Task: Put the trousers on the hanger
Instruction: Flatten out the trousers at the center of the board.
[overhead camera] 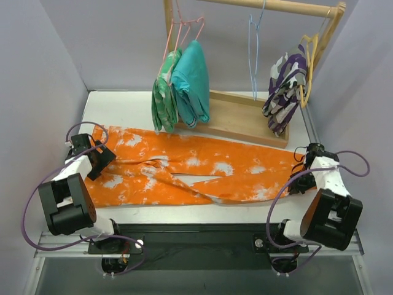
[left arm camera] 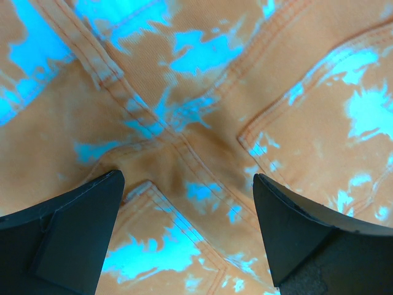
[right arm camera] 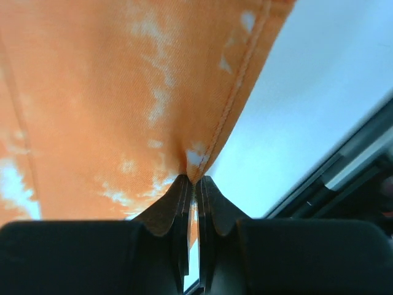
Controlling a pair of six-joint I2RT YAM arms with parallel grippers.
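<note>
R hand point(right arm camera: 193, 179) pinches trousers point(overhead camera: 196, 169) edge; L hand point(left arm camera: 187, 180) spread over them.

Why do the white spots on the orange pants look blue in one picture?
Left wrist view: a colour cast turns the splotches on the orange cloth trousers blue; top external view: they look white; right wrist view: the black right hand is slightly blurry.

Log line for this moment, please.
left gripper: open over trousers | right gripper: shut on trousers edge | hanger: bare, on rail | trousers: lying on table
</note>
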